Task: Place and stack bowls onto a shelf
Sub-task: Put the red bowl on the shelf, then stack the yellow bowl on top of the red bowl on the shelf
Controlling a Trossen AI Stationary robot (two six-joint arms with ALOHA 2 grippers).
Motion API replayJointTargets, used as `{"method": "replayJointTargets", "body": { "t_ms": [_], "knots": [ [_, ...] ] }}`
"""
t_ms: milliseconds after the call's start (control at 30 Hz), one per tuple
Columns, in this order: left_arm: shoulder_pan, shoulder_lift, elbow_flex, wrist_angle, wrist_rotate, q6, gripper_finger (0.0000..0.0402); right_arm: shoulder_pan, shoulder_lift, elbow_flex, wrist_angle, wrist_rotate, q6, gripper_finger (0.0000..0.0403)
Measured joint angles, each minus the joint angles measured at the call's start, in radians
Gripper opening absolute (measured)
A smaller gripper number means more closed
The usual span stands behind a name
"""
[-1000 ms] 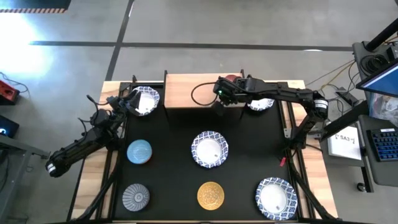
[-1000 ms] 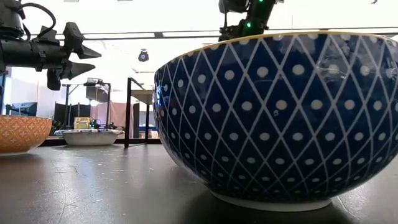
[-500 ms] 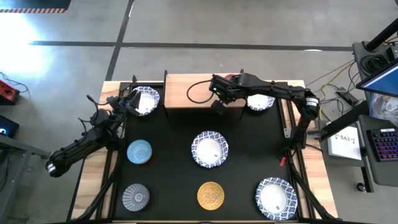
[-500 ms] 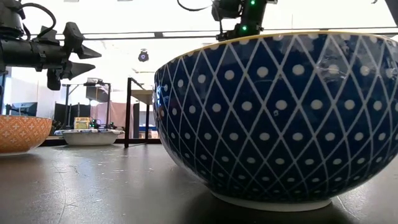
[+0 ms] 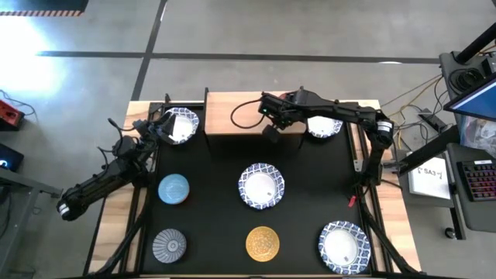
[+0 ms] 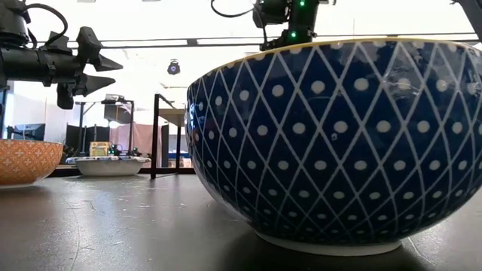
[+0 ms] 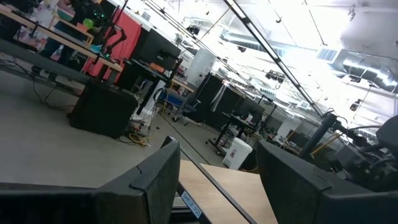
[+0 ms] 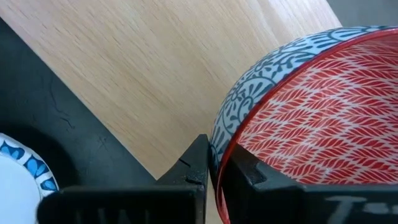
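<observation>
The red bowl (image 8: 311, 124), red inside and blue-patterned outside, hangs over the shelf's light wooden top (image 8: 155, 68), with my right gripper (image 8: 214, 171) shut on it. From above, only a sliver of that bowl (image 5: 292, 97) shows behind my right arm, which reaches over the shelf (image 5: 232, 112). My left gripper (image 5: 149, 129) waits open in the air at the far left, beside a white bowl (image 5: 180, 125). Its fingers stand apart in the low view (image 6: 102, 71). My right gripper holds the red bowl by its rim (image 8: 217, 149), one finger (image 8: 196, 165) on the patterned outside and the other (image 8: 249, 177) on the red inside. The fingers slant steeply down from above. The bowl is tilted over the shelf top; whether it touches the wood I cannot tell.
On the black tabletop stand a blue bowl (image 5: 173, 189), a grey one (image 5: 169, 245), a golden yellow one (image 5: 263, 243), and white bowls at the centre (image 5: 261, 186), near right (image 5: 342, 246) and far right (image 5: 324, 128). A blue dotted bowl (image 6: 339, 143) fills the low view.
My right gripper has tipped further down over the shelf, and its wrist has shifted a little toward the table's left, with the red bowl still in its hold.
</observation>
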Motion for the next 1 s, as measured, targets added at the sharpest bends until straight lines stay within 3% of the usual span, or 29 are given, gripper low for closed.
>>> {"method": "replayJointTargets", "body": {
  "t_ms": [333,1000],
  "knots": [
    [0.0,0.0,0.0,0.0,0.0,0.0,0.0195,0.0,-0.008,0.0,0.0,-0.002,0.0,0.0084],
    [0.0,0.0,0.0,0.0,0.0,0.0,0.0195,0.036,-0.084,0.0,-0.002,-0.019,0.044,0.0115]
  ]
}}
